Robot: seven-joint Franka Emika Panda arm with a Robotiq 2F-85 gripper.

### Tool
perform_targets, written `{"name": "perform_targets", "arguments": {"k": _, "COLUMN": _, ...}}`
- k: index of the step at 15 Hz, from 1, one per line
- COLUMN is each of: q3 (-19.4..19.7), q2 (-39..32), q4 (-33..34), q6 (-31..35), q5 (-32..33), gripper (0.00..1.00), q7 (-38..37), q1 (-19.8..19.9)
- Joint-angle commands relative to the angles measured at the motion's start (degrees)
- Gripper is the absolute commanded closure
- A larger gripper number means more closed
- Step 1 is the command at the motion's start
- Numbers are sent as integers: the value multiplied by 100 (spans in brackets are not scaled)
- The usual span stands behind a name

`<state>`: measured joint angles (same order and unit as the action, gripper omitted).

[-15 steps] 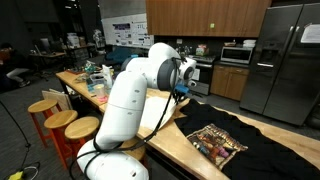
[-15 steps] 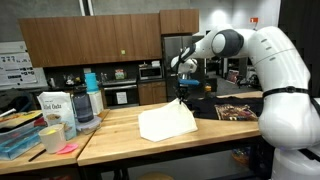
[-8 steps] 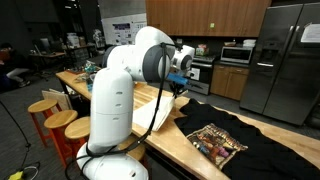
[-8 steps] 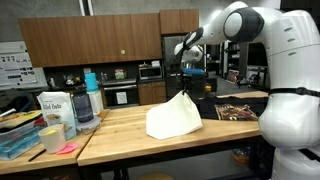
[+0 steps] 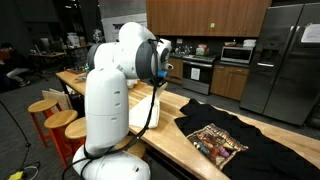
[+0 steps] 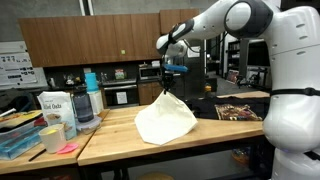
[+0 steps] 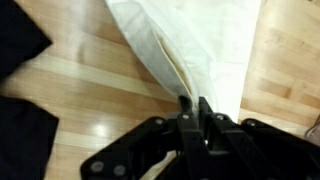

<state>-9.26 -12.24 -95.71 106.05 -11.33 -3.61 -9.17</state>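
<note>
White cloth [image 6: 165, 120] pinched in jaws, draping onto table [image 6: 108, 132], printed shirt [image 5: 215, 143] near

Looking from behind the robot's body [image 5: 105, 110] in an exterior view, facing along the wooden counter [image 5: 172, 148] toward the kitchen cabinets [image 5: 200, 15]. Seeing the arm [image 6: 250, 30] from the same side of that counter in an exterior view, at mid-distance. Peering down from the wrist, very close. Sharing the white cloth [image 6: 165, 118] throughout.
</note>
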Motion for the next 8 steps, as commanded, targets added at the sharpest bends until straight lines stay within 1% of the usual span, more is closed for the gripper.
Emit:
{"name": "perform_targets", "arguments": {"k": 1, "q3": -229, "q2": -329, "q4": 474, "q6": -104, "q5": 383, "gripper": 97, "q7": -484, "q1": -478}}
{"name": "perform_targets", "arguments": {"k": 4, "q3": -270, "q2": -688, "q4": 878, "q6": -191, "q5": 1159, "gripper": 97, "q7": -1118, "q1": -906}}
{"name": "perform_targets", "arguments": {"k": 6, "q3": -249, "q2": -851, "q4": 1101, "q6": -306, "q5": 1326, "gripper": 97, "q7": -1237, "q1": -1031}}
{"name": "perform_targets", "arguments": {"k": 8, "q3": -221, "q2": -928, "q4": 1209, "q6": -455, "q5": 1406, "gripper": 97, "q7": -1164, "q1": -1071}}
